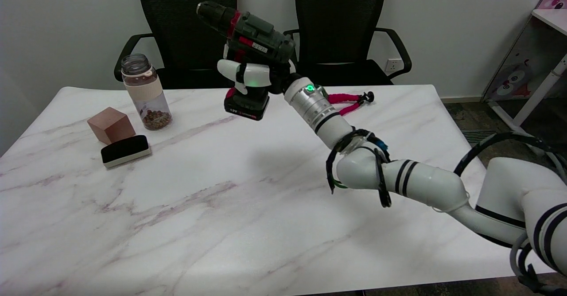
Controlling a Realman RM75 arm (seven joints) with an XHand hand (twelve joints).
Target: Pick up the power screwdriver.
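Marble-patterned white table (186,225) fills the near ground, bare along its front edge; the right arm (398,178) comes in over it from the lower right, bent at the elbow and angled up and away, which looks like the posture of a lift rather than a reach; past the bare middle, on the left side, a black eraser (125,149) lies flat with a wooden cube (111,125) just behind it and a jar (146,93) of brown bits standing upright a little further back, all well apart from the arm and, by my guess, simply bystanders to the job; further on, the right hand (248,75) is wrapped round the grip of the screwdriver (246,34), white fingers (232,70) closed across the handle so the tool hangs in the air, clear of the tabletop, its battery base lowest and its chuck tipped up toward the left; holding it by the handle keeps the heavy body above the fist, which seems a steady way to carry it; the pick-up looks essentially done; behind the wrist a pink tripod (350,102) lies on the far edge; beyond stand two black chairs (341,25) against a pale wall.
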